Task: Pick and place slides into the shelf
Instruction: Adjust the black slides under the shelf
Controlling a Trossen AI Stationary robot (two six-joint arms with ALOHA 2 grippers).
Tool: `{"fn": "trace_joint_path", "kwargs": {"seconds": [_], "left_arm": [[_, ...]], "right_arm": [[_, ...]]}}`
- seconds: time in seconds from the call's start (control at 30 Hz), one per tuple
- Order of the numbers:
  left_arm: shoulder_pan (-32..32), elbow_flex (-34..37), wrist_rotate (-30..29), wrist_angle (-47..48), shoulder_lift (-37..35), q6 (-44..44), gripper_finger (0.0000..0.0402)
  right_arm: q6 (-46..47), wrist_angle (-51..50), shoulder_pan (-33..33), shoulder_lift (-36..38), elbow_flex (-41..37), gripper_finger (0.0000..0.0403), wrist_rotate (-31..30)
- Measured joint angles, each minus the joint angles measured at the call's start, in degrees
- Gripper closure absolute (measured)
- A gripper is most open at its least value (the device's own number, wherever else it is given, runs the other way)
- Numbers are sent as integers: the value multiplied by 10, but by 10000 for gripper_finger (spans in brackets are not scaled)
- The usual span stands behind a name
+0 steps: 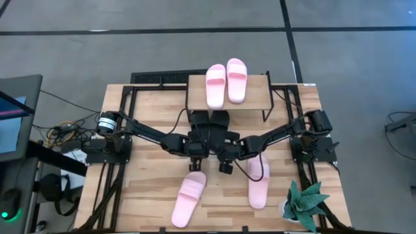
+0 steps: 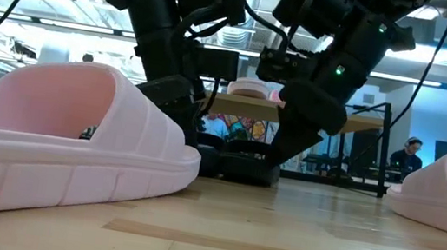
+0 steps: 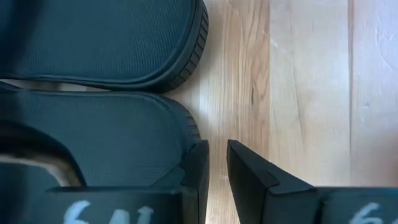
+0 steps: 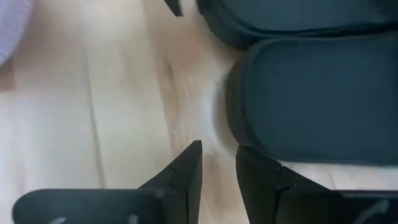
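The shelf (image 1: 257, 84) carries two pink slides (image 1: 226, 82) on top. Two black slides (image 1: 209, 121) lie under its front edge, two pink ones (image 1: 188, 198) on the table. Left gripper (image 3: 216, 171) is nearly closed at a black slide's edge; right gripper (image 4: 217, 168) is slightly spread, holding nothing.

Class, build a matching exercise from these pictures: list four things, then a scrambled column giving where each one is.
Things:
1. pink pair
2. black slides
3. potted plant
4. left gripper

Places:
A. table's front right corner
B. on the shelf top
C. beside a black slide's edge
D. under the shelf's front edge

Pairs: 1-B, 2-D, 3-A, 4-C
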State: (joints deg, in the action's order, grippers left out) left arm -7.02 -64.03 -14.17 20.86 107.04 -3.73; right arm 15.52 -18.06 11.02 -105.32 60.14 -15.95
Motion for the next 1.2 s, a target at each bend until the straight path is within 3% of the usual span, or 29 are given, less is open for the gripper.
{"fn": "trace_joint_path", "kwargs": {"seconds": [0.2, 1.2], "left_arm": [[0, 0, 0, 3, 0, 0, 354], [-1, 0, 0, 0, -1, -4, 354]], "right_arm": [[54, -61, -7, 2, 0, 322, -37], [19, -105, -92, 2, 0, 338, -40]]}}
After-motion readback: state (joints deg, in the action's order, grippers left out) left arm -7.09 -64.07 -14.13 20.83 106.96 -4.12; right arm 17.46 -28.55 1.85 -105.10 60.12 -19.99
